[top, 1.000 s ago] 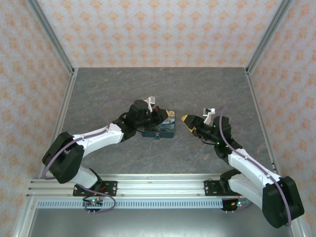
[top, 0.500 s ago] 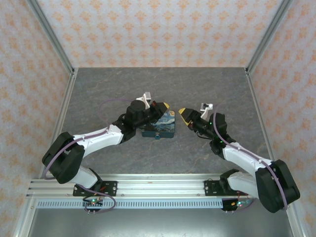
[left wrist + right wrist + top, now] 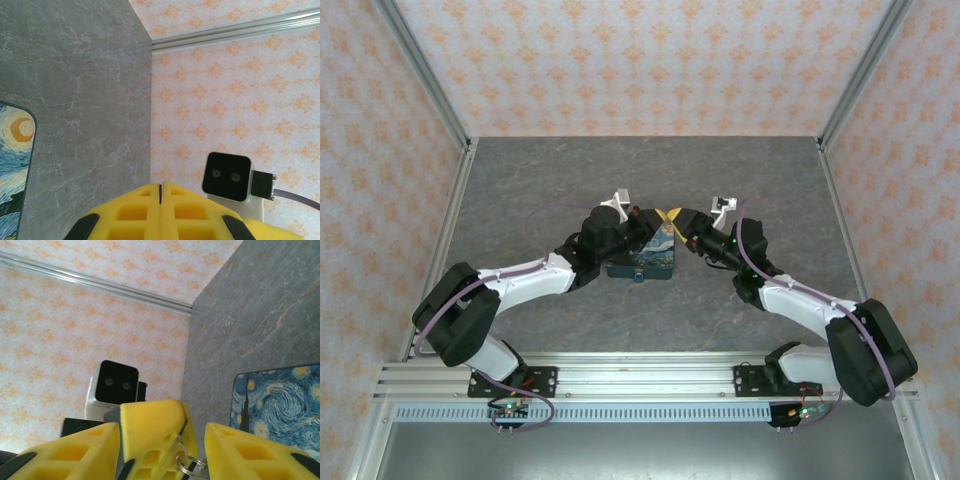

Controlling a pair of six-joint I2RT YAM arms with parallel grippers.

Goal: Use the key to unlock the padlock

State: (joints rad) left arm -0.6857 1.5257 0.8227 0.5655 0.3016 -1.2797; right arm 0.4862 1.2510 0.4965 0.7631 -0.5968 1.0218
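closely, right wrist view catches left gripper point(image 3: 155, 430) clamped on a metal ring point(image 3: 187, 463), right gripper point(image 3: 680, 220) spread around it.

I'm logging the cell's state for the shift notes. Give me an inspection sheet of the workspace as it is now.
Surface: grey marbled table, no spills seen.
Job's things: key ring hanging from the tips of the left gripper.
Clutter: Starry Night box lying flat on the table by the grippers.
Grippers: left shut; right gripper open, its fingers either side of the left's tips.
Cables: purple cable looping off the left arm; another along the right arm.
Surroundings: orange-patterned walls; aluminium rail at the near edge.
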